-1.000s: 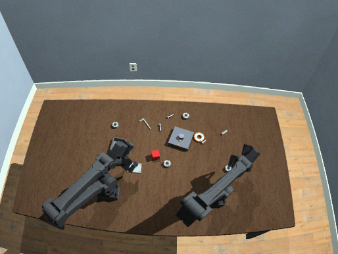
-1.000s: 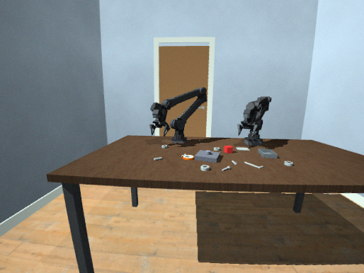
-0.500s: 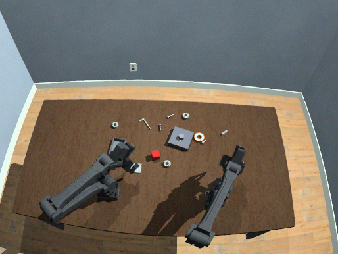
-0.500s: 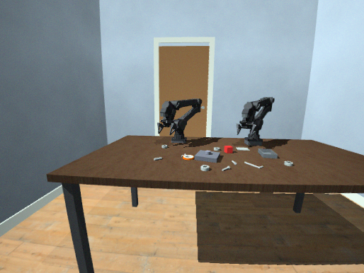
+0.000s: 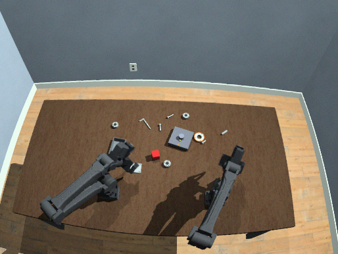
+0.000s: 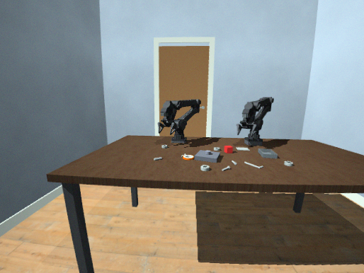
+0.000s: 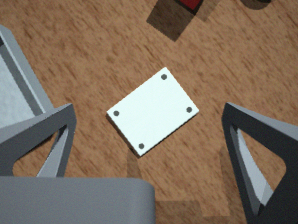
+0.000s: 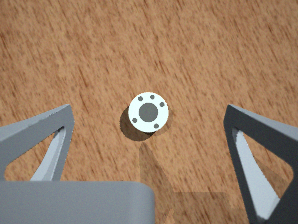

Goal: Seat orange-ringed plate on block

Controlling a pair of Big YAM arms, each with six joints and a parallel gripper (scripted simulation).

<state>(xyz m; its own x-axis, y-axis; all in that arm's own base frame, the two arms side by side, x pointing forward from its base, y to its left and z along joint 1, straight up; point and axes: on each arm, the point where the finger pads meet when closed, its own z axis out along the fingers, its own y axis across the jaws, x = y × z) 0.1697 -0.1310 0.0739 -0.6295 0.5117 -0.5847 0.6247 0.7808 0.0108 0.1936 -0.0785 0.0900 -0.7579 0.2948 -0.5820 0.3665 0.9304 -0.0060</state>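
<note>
The orange-ringed plate [image 5: 198, 137] [image 6: 188, 157] lies flat on the table right beside the grey block [image 5: 186, 142] [image 6: 203, 156], whose post [image 5: 181, 135] stands bare. My left gripper [image 5: 132, 165] [image 6: 242, 130] [image 7: 148, 111] is open and hangs over a white rectangular plate [image 5: 138, 168] [image 7: 152, 110] with small corner holes. My right gripper [image 5: 237, 152] [image 6: 166, 130] [image 8: 148, 113] is open and hangs over a small white round flange [image 8: 148, 113] [image 6: 164, 146]. Both grippers are empty and well away from the orange-ringed plate.
A red cube [image 5: 155, 154] [image 6: 228, 148] sits between the left gripper and the block. A grey tray [image 5: 118, 142] [image 6: 268, 153] [image 7: 12, 95] lies by the left arm. Loose flanges [image 5: 167, 163] [image 5: 185, 115] [image 5: 114, 124], bolts [image 5: 224, 132] [image 5: 169, 116] and an Allen key [image 5: 144, 122] lie scattered.
</note>
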